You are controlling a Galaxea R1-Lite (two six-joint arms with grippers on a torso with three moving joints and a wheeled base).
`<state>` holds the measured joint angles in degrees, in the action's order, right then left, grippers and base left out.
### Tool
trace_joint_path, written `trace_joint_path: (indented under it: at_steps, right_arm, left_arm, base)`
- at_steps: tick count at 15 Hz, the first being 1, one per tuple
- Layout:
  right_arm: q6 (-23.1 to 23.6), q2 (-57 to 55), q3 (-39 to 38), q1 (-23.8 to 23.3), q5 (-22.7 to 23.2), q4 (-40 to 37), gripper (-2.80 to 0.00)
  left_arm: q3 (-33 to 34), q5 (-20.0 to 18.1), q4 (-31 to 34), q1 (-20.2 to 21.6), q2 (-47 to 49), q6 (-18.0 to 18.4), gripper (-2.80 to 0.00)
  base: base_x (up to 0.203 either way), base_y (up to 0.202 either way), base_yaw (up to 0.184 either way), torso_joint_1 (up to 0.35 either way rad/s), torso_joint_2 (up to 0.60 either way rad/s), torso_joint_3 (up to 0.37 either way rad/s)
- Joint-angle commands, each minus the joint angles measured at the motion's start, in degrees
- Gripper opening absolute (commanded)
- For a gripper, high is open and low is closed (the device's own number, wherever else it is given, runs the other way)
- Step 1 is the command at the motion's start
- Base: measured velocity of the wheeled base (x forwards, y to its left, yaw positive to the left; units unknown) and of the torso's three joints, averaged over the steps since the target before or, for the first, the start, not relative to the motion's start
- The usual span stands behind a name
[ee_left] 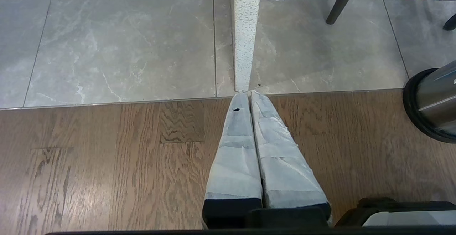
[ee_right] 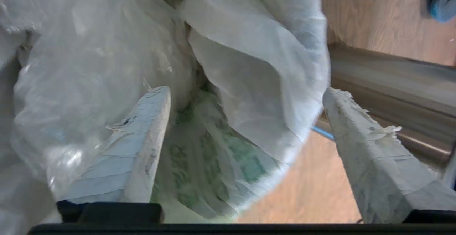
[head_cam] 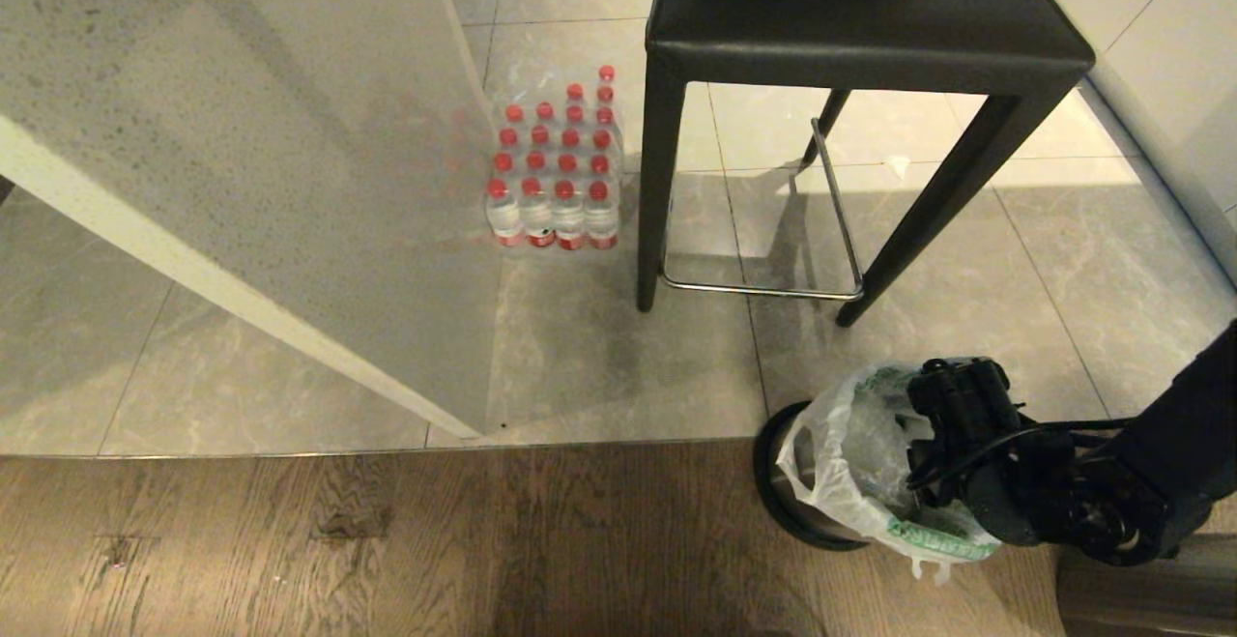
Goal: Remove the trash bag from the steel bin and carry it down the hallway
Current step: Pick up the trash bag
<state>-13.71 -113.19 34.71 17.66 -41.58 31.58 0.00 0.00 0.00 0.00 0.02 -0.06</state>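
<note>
The steel bin point(head_cam: 776, 482) stands on the floor at the lower right, where tile meets wood, and its shiny side also shows in the left wrist view point(ee_left: 433, 97). The trash bag point(head_cam: 841, 463), thin white plastic with green print, lines the bin and spills over its rim. My right gripper point(head_cam: 918, 444) reaches down at the bag's mouth. In the right wrist view it point(ee_right: 246, 91) is open wide. One finger point(ee_right: 142, 138) lies inside the trash bag point(ee_right: 249, 60), the other point(ee_right: 370, 149) outside its edge. My left gripper point(ee_left: 249, 93) hangs shut and empty over the wood floor.
A black stool point(head_cam: 850, 18) with a chrome footrest point(head_cam: 763, 287) stands just behind the bin. A shrink-wrapped pack of red-capped bottles point(head_cam: 556, 168) sits on the tiles beside a speckled white counter panel point(head_cam: 242, 134). A pale wall point(head_cam: 1179, 86) runs along the right.
</note>
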Motion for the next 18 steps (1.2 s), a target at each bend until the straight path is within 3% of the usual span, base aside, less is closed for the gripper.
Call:
trace_joint_path:
  at_steps: [1,17,18]
  right_arm:
    - [-0.20,-2.44,1.61,0.10,-0.17,0.23,0.00]
    - [3.95,-3.78,1.15,-0.16,-0.93,5.22,0.00]
    - [3.90,-4.15,1.15,-0.16,-0.95,5.68,-2.80]
  left_arm:
    - [0.00,0.00,0.00,0.00,-0.02,-0.03,-2.80]
    - [0.00,0.00,0.00,0.00,-0.02,-0.03,-2.80]
    - [0.00,0.00,0.00,0.00,-0.02,-0.03,-2.80]
  base:
    - [0.000,0.000,0.000,0.000,0.00,0.000]
    - [0.000,0.000,0.000,0.000,0.00,0.000]
    - [0.000,0.000,0.000,0.000,0.00,0.000]
